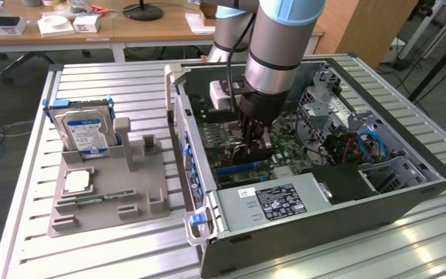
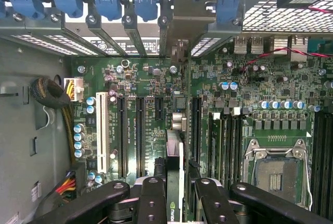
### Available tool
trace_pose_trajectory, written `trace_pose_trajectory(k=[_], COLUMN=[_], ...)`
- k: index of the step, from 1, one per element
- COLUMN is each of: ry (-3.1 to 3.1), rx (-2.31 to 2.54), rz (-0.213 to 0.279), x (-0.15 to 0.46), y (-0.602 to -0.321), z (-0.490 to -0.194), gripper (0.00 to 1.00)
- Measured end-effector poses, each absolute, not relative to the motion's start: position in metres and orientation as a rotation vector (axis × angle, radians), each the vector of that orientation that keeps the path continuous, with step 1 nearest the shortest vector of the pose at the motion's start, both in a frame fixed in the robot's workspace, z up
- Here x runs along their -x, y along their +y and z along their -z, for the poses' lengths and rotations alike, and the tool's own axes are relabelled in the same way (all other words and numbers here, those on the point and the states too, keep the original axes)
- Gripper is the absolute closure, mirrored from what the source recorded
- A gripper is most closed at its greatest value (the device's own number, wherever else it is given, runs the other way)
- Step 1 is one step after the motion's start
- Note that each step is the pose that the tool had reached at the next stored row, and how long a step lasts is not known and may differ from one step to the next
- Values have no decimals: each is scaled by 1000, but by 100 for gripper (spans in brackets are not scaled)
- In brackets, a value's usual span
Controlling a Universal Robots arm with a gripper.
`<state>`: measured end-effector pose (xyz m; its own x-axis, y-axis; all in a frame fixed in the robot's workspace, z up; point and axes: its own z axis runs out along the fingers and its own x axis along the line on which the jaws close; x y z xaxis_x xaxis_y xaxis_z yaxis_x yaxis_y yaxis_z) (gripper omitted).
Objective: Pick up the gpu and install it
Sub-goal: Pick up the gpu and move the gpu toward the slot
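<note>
The gpu [image 1: 252,152] is a thin dark card held upright, edge-on, inside the open computer case [image 1: 432,174], low over the green motherboard [image 1: 289,139]. My gripper [image 1: 254,131] is shut on its upper edge, reaching straight down into the case. In the wrist view the gpu [image 2: 177,125] runs as a narrow strip between the black fingers [image 2: 152,198]. It lies along the long expansion slots [image 2: 139,135], and its metal end reaches the rear slot openings [image 2: 179,23]. The gripper [image 2: 177,190] clamps it from both sides.
A grey fixture [image 1: 141,174] at the exterior view's left holds a silver hard drive [image 1: 83,131] with a blue label, a processor chip [image 1: 77,181] and a small memory stick [image 1: 91,200]. Inside the case are the power supply [image 1: 281,200], blue cables [image 1: 370,142] and the processor socket [image 2: 276,169].
</note>
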<state>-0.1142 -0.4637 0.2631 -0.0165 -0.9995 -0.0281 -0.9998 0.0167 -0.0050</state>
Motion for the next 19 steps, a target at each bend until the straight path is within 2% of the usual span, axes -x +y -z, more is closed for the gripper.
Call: trace_pose_trajectory(k=[19], ry=[2223], rx=[2186], rz=[-25], x=[114], y=[-464], z=[-259], gripper=[74])
